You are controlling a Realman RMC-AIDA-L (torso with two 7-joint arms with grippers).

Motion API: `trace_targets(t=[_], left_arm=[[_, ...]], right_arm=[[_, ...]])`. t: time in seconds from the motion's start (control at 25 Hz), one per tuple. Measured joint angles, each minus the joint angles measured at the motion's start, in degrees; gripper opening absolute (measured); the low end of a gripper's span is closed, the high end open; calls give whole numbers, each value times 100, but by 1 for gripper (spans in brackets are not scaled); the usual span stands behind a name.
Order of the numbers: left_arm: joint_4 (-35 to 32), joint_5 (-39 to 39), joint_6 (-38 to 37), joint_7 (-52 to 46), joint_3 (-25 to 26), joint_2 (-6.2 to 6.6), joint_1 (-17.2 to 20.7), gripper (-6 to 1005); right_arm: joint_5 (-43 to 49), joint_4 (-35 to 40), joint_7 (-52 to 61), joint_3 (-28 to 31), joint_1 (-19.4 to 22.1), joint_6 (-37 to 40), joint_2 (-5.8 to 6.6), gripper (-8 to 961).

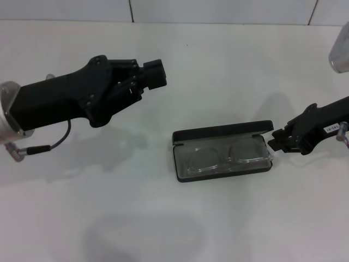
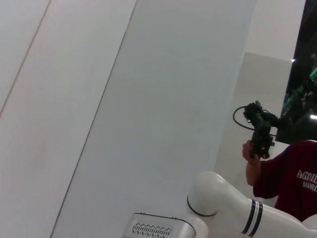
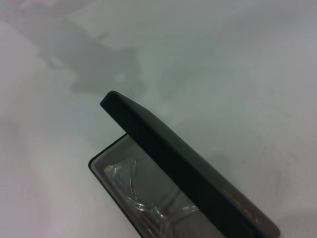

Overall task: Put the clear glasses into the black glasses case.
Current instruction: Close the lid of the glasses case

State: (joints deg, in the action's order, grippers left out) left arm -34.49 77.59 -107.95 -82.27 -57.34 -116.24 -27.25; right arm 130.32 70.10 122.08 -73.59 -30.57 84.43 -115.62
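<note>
- glasses [image 1: 223, 157] lying inside the open case [image 1: 218, 134], hard to make out: only the two round lens outlines and pale glints show against the grey lining.
- in the right wrist view, just one lens curve and a bit of clear frame [image 3: 133, 191] visible under the half-raised lid [image 3: 188, 168]; rest of the case cut off at the picture edge.
- faint lettering along the lid edge in that view, too small to read.
- case resting on the white table [image 1: 163, 218], lid tilted up on the far side, not shut.
- right gripper [image 1: 274, 143] low at the case's right end, fingertips touching or just beside the end of the lid and tray; cannot tell whether pinching anything or how far the fingers stand apart.
- small white label on the right arm with dark writing, not readable.
- left gripper [image 1: 154, 73] raised, well apart from the case, up and to its left; fingers look closed together, nothing between them.
- left wrist view facing away from the case: pale wall panels, a white robot arm segment [image 2: 233, 203], and a person in a dark red shirt [image 2: 290, 178] holding up a black device [image 2: 260, 130]; white shirt lettering cut off, reading "agil".
</note>
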Motion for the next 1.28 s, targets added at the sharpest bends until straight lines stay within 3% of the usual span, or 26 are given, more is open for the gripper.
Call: trace_targets(t=[1.0,1.28], left_arm=[[156,301,15,114,-17,-46,144,113],[161,376,19,115,-22,-57,155,115]], right_arm=[[477,256,-214,-136,26,251,-12,195],[521,68,-212,-403,-4,68,-22,195]])
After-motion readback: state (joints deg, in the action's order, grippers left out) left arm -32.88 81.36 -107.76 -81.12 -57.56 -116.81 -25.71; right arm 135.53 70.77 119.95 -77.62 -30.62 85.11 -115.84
